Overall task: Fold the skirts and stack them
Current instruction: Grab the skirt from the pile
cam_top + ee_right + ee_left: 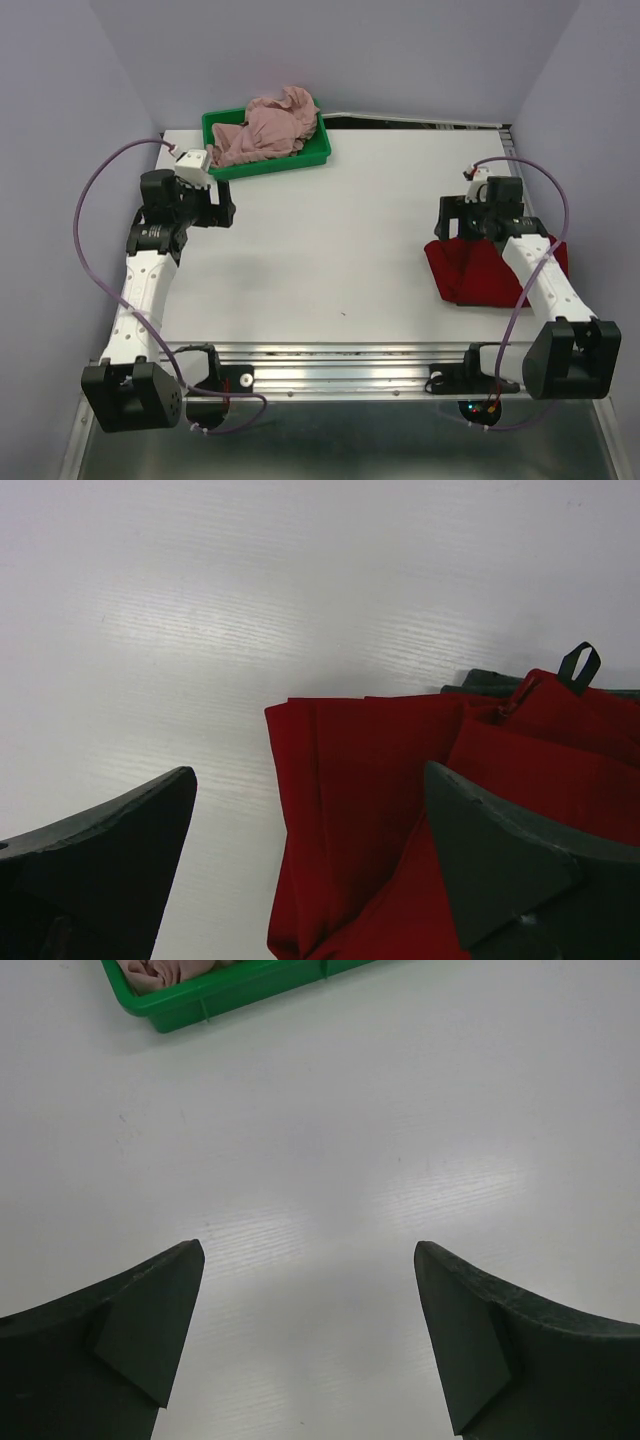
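Dark red skirt [465,272] folded on the right of the table [330,250], partly under the right arm. Pink skirt [268,130] crumpled in the green tray [270,166] at the far left. Left gripper [308,1250] and right gripper [310,772] both spread wide and empty, the right one over the red skirt's edge.

Ruffled skirt [272,128] in tray [275,165], plain skirt [465,275] right.

We get the red skirt [462,275] only partly in the top view: the right arm [540,275] covers its middle. The right wrist view cuts it off at the bottom and right edges. The left wrist view crops the tray [230,990] at the top, leaving the pink skirt [160,970] just a sliver.
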You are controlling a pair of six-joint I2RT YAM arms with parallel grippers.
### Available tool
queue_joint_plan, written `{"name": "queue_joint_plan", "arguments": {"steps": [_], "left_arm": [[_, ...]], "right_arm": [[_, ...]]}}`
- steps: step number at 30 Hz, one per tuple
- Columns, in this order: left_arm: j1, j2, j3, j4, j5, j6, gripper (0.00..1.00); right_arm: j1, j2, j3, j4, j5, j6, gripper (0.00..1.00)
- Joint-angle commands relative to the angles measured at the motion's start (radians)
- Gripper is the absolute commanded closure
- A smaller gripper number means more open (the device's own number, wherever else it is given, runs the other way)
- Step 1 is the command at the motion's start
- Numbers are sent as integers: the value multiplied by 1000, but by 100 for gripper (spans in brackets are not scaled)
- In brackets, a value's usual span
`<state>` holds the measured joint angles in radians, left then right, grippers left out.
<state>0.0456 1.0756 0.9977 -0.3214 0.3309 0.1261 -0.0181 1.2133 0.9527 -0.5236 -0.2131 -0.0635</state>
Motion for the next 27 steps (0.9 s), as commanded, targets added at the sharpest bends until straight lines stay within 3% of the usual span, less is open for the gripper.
{"name": "queue_joint_plan", "arguments": {"steps": [1, 9, 13, 15, 19, 27], "left_arm": [[-1, 33, 90, 42, -10, 17, 1], [-1, 265, 321, 123, 46, -26, 2], [0, 461, 475, 198, 131, -86, 5], [3, 532, 559, 254, 161, -137, 10], [10, 757, 705, 349, 327, -230, 33], [37, 1043, 913, 478, 375, -440, 43]], "right_arm": [[1, 22, 52, -3, 6, -19, 0], [1, 74, 104, -52, 24, -42, 0], [1, 100, 136, -79, 30, -44, 0], [1, 114, 158, -96, 31, -45, 0], [1, 138, 178, -118, 37, -50, 0], [-8, 201, 219, -150, 43, -56, 0]]}}
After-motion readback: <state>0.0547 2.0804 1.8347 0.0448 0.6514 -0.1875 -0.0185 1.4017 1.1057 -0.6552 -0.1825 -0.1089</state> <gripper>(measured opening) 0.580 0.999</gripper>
